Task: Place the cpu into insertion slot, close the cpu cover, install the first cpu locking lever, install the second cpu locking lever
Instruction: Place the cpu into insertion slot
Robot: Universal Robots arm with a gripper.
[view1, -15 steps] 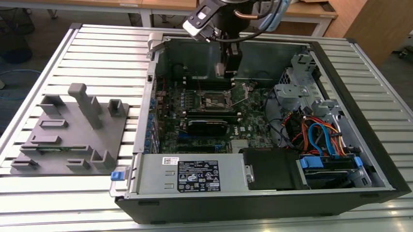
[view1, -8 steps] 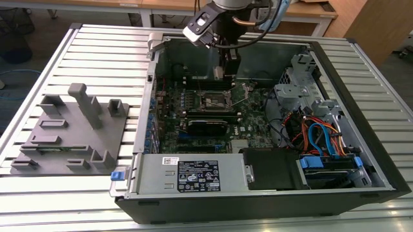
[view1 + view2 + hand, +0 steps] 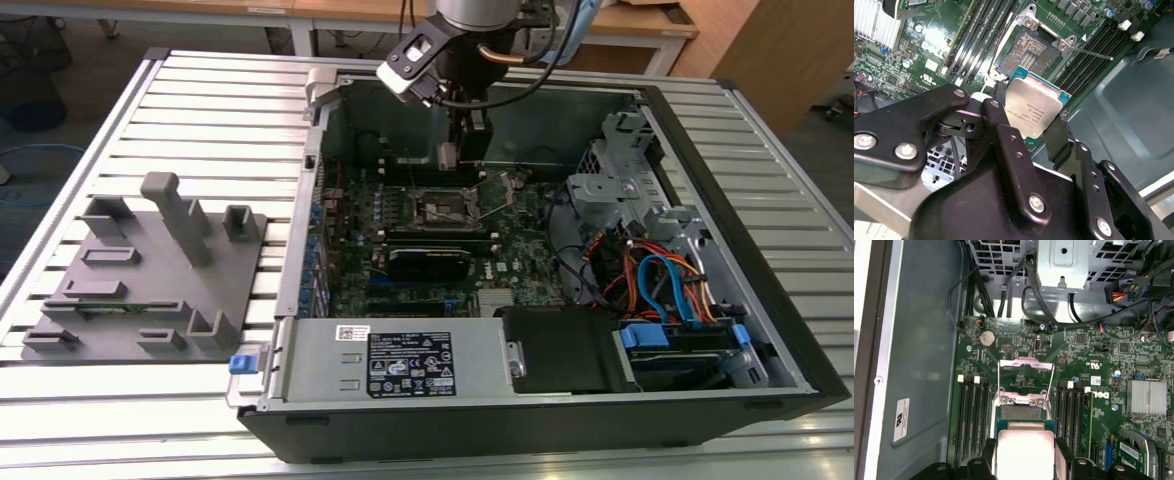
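Second wrist view: pinching cpu (image 3: 1036,112) between jaws, insertion slot (image 3: 1029,50) just beyond them; placement step, probably calling for square alignment.

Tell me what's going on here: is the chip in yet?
Not yet. The arm's gripper grips the cpu by its edges between its fingers, inside the open computer case and close above the motherboard. The insertion slot is empty, with its contact field exposed. The cpu cover is swung open. The chip is near the slot but not seated in it.
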